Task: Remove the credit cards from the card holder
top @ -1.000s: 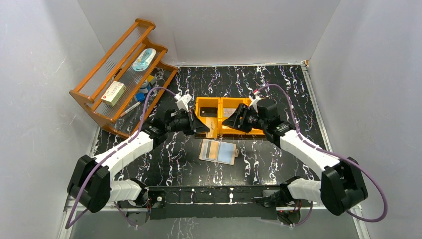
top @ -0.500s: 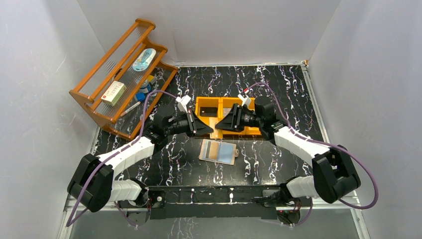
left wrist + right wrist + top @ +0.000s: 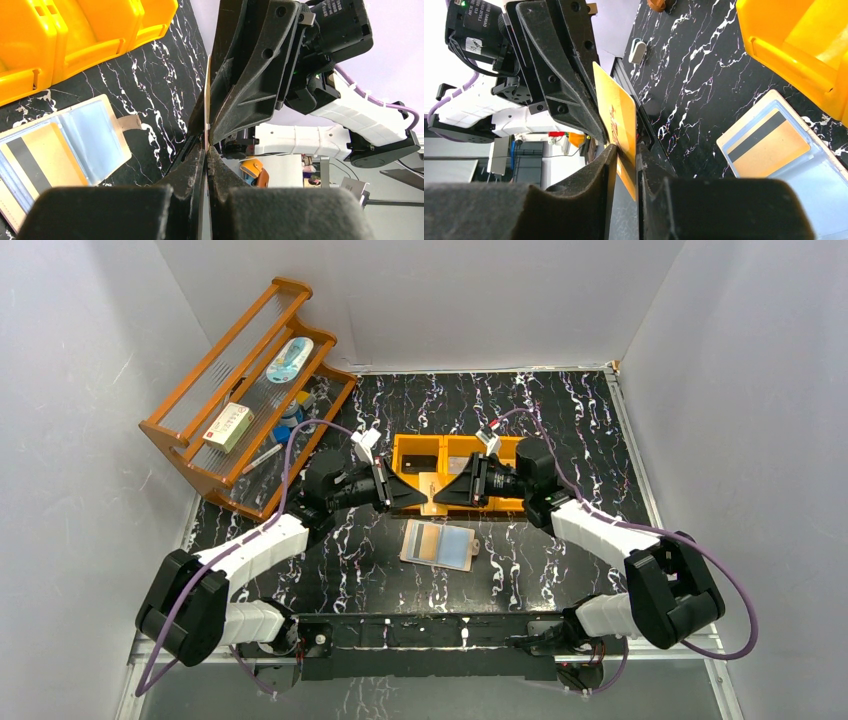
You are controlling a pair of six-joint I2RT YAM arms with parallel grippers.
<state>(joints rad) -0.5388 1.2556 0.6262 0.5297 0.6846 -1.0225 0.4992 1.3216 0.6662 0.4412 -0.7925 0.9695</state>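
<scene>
So the left hand (image 3: 415, 497) is clamped and the right hand (image 3: 443, 494) is closing on one orange credit card (image 3: 616, 117) in mid-air, with the card holder (image 3: 440, 545) lying open on the desk (image 3: 560, 420) just below them and a striped card (image 3: 764, 137) not yet pulled from its sleeve.

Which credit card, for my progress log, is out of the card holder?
The yellow card in the left end effector; the black-striped card sits in the card holder.

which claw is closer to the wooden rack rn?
Left. The left claw sits right of the wooden rack, by the orange tray; the right claw meets it tip to tip from farther right, only the left pinching the yellow card.
</scene>
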